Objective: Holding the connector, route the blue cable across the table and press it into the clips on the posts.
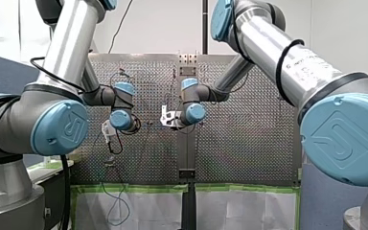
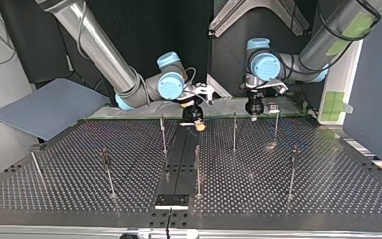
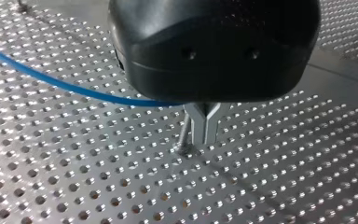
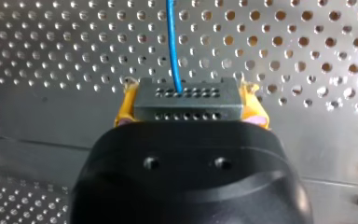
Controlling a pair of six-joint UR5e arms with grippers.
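Two yellow pads [image 4: 122,112] of the right gripper [image 4: 191,105] pinch the grey connector [image 4: 186,111] over the smooth strip between the two perforated plates, the blue cable [image 4: 172,42] leaving it ahead. The left gripper [image 3: 204,135] has its metal fingers [image 3: 210,122] pressed together at the tips beside a thin post [image 3: 185,130]. The cable reaches their base, grip unclear.

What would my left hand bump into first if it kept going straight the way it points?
The perforated table. Your left hand points down at it, close above the holes. A thin post stands right beside the hand, so it might brush that too; depth is hard to judge.
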